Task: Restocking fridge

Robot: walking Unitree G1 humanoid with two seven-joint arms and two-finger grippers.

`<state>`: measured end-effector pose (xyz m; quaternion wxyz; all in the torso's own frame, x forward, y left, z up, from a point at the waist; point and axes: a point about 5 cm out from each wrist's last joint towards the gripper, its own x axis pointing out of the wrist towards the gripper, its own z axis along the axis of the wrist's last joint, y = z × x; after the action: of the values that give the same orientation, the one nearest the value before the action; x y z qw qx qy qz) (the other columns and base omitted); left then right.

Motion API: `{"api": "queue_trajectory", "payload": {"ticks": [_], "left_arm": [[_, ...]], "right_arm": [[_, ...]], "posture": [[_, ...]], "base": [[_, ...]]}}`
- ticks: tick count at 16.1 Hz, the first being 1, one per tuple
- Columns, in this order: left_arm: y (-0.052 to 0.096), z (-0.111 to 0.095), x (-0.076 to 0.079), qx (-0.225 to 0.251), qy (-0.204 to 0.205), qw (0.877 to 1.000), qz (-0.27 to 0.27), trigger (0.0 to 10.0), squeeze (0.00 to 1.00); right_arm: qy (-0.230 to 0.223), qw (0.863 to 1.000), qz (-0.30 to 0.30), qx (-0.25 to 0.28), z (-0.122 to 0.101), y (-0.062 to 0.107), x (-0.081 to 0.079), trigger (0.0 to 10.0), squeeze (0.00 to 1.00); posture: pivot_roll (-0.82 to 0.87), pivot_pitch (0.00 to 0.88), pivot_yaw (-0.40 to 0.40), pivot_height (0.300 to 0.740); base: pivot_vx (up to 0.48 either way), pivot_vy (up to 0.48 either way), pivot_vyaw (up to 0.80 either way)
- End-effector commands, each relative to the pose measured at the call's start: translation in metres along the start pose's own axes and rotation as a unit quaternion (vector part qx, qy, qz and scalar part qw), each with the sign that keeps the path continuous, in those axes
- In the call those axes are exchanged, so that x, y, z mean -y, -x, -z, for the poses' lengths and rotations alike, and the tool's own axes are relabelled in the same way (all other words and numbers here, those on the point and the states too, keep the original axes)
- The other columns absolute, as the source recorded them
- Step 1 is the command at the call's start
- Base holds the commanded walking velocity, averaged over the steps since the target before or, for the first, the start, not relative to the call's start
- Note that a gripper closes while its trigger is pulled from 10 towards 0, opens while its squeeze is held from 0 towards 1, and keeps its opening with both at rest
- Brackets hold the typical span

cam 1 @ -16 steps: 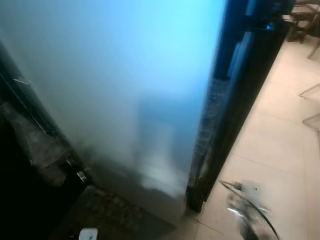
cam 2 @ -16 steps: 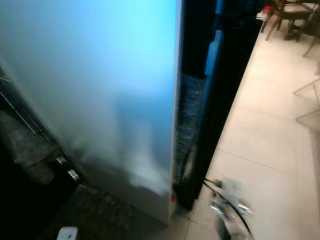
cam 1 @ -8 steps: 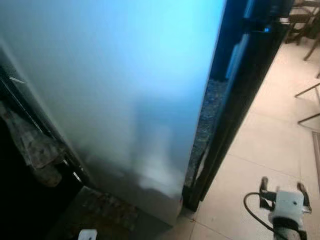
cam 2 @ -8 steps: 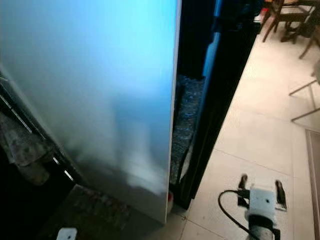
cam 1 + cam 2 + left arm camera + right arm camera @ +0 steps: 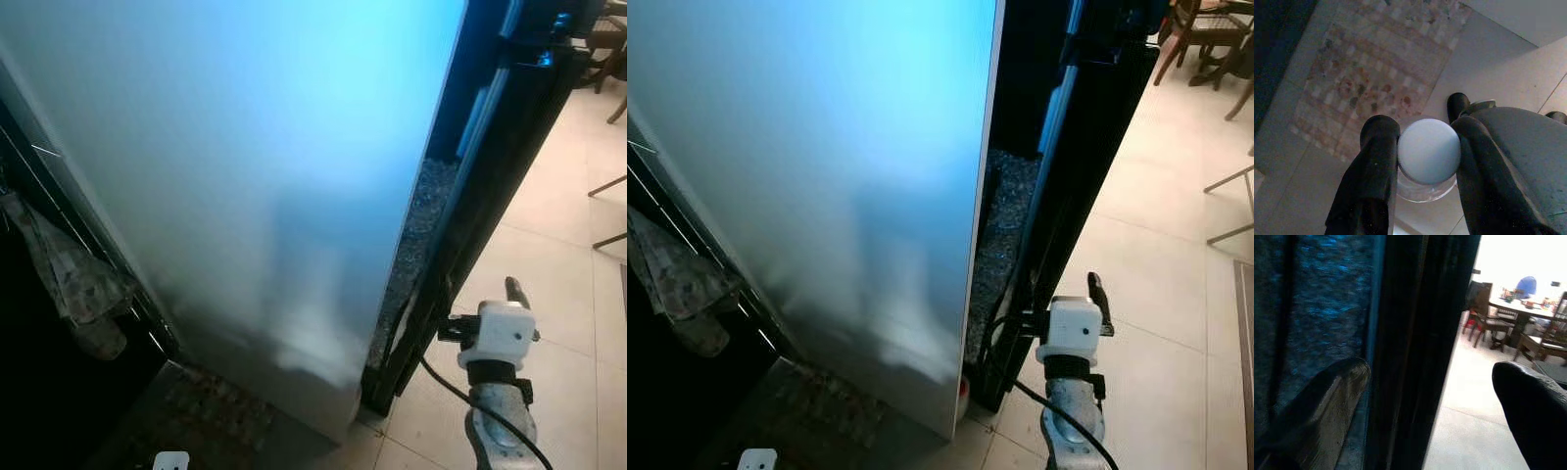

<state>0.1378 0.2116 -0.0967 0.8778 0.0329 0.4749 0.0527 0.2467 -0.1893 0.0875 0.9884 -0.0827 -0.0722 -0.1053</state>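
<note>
Right gripper, fingers apart, reaches for the dark fridge door edge while left gripper clamps a white-capped jar; pulling open likely follows.

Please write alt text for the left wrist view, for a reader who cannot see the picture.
The left claw holds a small clear jar with a pale round lid between its two black fingers. Below it lie a pale tiled floor and a patterned mat in faded reddish and beige squares.

Pale tiled floor; patterned mat; dining table, wooden chairs beyond.
</note>
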Motion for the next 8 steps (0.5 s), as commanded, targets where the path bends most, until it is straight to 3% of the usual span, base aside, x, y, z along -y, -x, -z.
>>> {"api": "queue_trajectory", "payload": {"ticks": [1,2,3,4,5,6,8], "left_arm": [[0.001,0.002,-0.003,-0.001,-0.003,1.0,-0.006,10.0,0.0],[0.001,0.001,-0.003,-0.001,-0.002,1.0,-0.006,10.0,0.0],[0.0,0.001,-0.003,-0.002,-0.002,1.0,-0.005,10.0,0.0],[0.0,0.001,-0.003,-0.002,-0.002,1.0,-0.005,10.0,0.0],[0.0,0.001,-0.003,-0.002,-0.001,1.0,-0.004,10.0,0.0],[0.0,0.001,-0.002,-0.002,-0.001,1.0,-0.004,10.0,0.0],[0.0,0.0,-0.002,-0.002,-0.001,1.0,-0.003,10.0,0.0]], "right_arm": [[-0.005,1.0,0.02,0.015,-0.01,-0.005,0.004,10.0,1.0],[-0.006,0.999,0.029,0.021,-0.015,-0.009,0.005,10.0,1.0],[-0.022,0.998,0.042,0.039,-0.026,-0.023,0.005,10.0,1.0],[-0.022,0.998,0.042,0.039,-0.026,-0.023,0.005,10.0,1.0],[-0.026,0.998,0.031,0.041,-0.035,-0.031,0.002,10.0,0.57],[-0.029,0.998,0.021,0.042,-0.038,-0.035,-0.001,10.0,0.0],[-0.032,0.998,-0.003,0.053,-0.047,-0.047,-0.008,10.0,0.0]], "posture": [[-0.12,0.0,0.019,0.74],[-0.12,0.0,0.02,0.74],[-0.12,0.0,0.024,0.74],[-0.12,0.0,0.024,0.74],[-0.12,0.0,0.026,0.74],[-0.12,0.0,0.026,0.74],[-0.12,0.0,0.032,0.74]], "base": [[0.0,0.0,0.0],[0.0,0.0,0.0],[0.0,0.0,0.0],[0.0,0.0,0.0],[0.0,0.0,0.0],[0.0,0.0,0.0],[0.0,0.0,0.0]]}}
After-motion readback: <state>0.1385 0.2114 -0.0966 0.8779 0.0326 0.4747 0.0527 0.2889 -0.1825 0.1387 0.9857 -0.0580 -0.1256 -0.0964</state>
